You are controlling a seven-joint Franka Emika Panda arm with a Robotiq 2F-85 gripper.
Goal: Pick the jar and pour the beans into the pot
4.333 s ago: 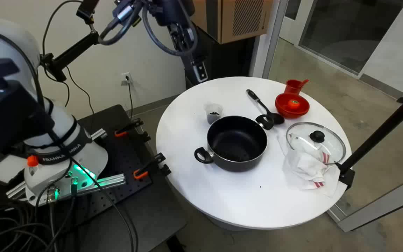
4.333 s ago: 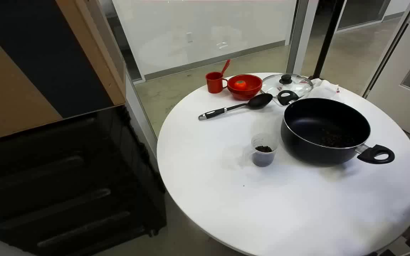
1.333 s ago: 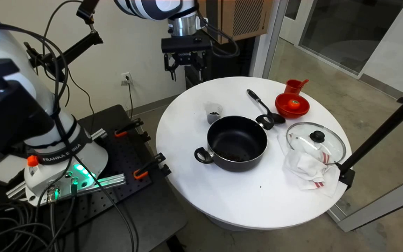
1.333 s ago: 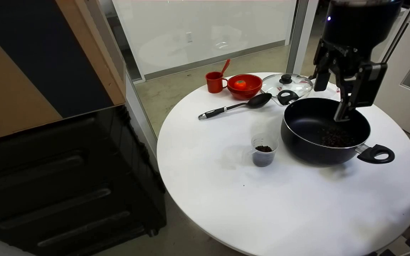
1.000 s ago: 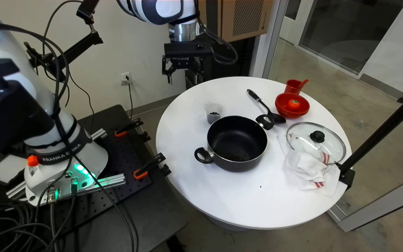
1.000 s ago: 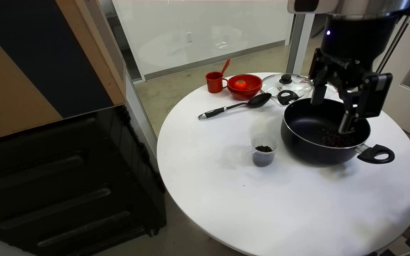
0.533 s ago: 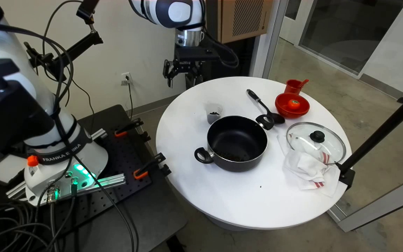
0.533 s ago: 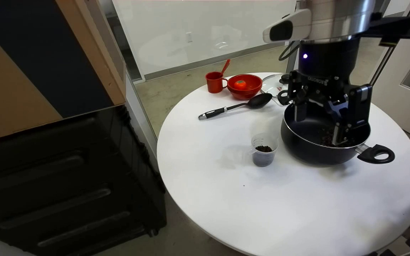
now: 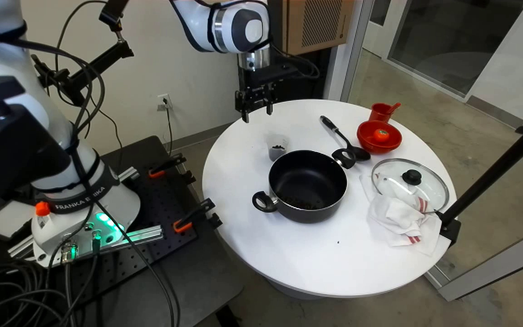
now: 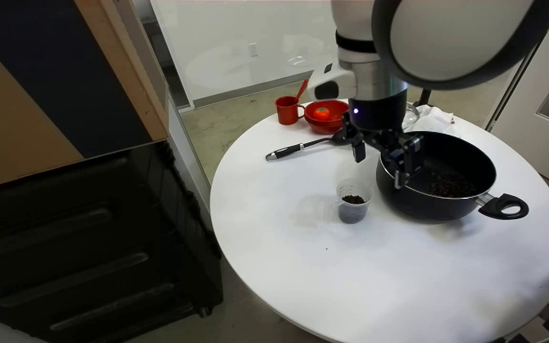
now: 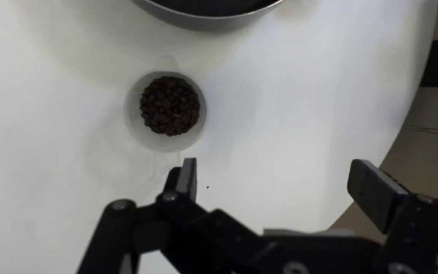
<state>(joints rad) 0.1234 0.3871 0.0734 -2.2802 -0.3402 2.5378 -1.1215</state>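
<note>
The jar (image 9: 277,150) is small, see-through and upright on the white table; it also shows in an exterior view (image 10: 352,213). In the wrist view the jar (image 11: 138,129) holds dark beans (image 11: 169,106), seen from above. The black pot (image 9: 307,217) stands close beside it, with dark beans on its bottom (image 10: 451,185); its near wall shows at the top of the wrist view (image 11: 207,23). My gripper (image 9: 257,114) is open and empty, pointing down above the table. In the wrist view the jar lies ahead of the left finger, outside the gap between the fingers (image 11: 276,175).
A black ladle (image 9: 341,138) lies behind the pot. Red bowls (image 9: 379,141) with a tomato, a red mug (image 9: 381,112), a glass lid (image 9: 391,175) and a white towel (image 9: 400,218) stand farther off. A dark case (image 10: 88,247) under a cardboard box is beside the table.
The arm has swung from high up, turned to point down, and come lower and toward the jar, the gripper staying open. The jar and pot have not moved.
</note>
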